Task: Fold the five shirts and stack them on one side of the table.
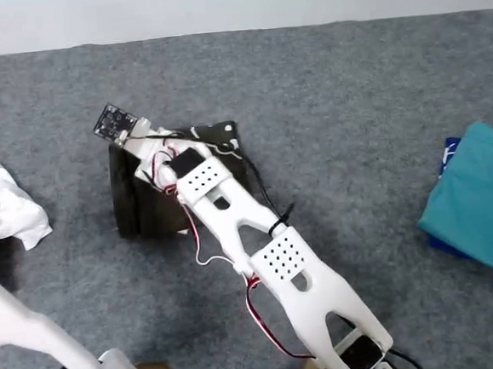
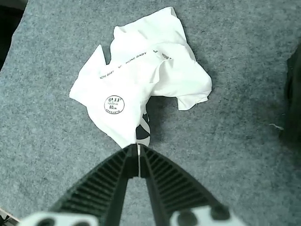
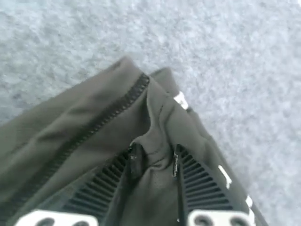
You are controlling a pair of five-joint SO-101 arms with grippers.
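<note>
A crumpled white shirt [image 2: 141,75] lies on the grey table, at the far left edge in the high view [image 1: 5,212]. My left gripper [image 2: 138,149] is shut on its near hem, with a sliver of white cloth between the fingertips. A dark shirt with a zipper [image 1: 146,205] sits left of the table's middle, partly folded. My right gripper [image 3: 153,157] is shut on a fold of this dark shirt [image 3: 94,122], pinching the cloth between both fingers. In the high view the right gripper [image 1: 149,168] rests on top of the dark shirt.
A folded teal shirt [image 1: 483,200] lies on a blue one [image 1: 449,156] at the table's right edge. The grey felt [image 1: 334,101] is bare between the dark shirt and that stack. The right arm [image 1: 278,259] stretches diagonally from the front edge.
</note>
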